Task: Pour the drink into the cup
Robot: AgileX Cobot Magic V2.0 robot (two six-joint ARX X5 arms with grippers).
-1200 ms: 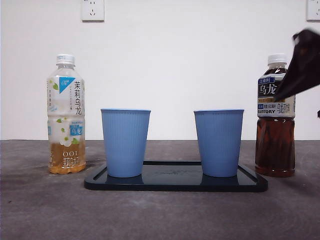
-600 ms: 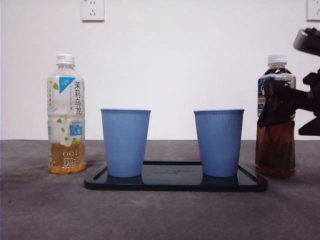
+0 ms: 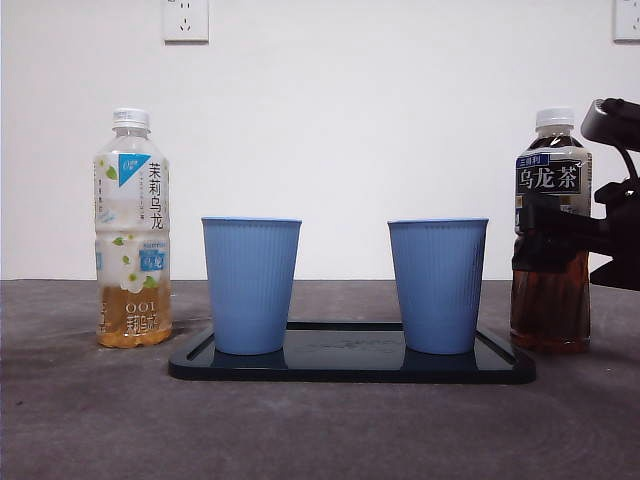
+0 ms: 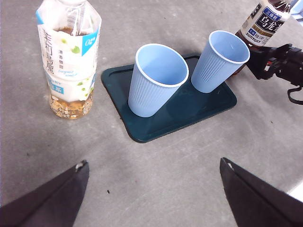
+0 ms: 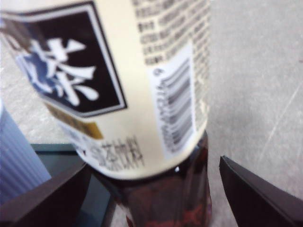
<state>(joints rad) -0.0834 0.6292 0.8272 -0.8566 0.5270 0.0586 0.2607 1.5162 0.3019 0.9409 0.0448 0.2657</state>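
A white wall with two sockets (image 3: 186, 20) stands behind a grey worktop (image 3: 320, 430). In the front view, two blue cups (image 3: 251, 285) stand upright, mouths up, on a dark tray (image 3: 350, 365). Two bottles stand upright, capped, long axes vertical: a pale jasmine tea bottle (image 3: 132, 230) off the tray's left end and the dark oolong bottle (image 3: 550, 230) just beside its right end. The right hand (image 3: 565, 240) is at the oolong bottle's waist.

The left wrist view shows the left hand (image 4: 151, 189) spread wide, grasping nothing, away from the tray.

In the right wrist view the oolong bottle fills the gap between the right hand's jaws; whether they clench it I cannot tell.
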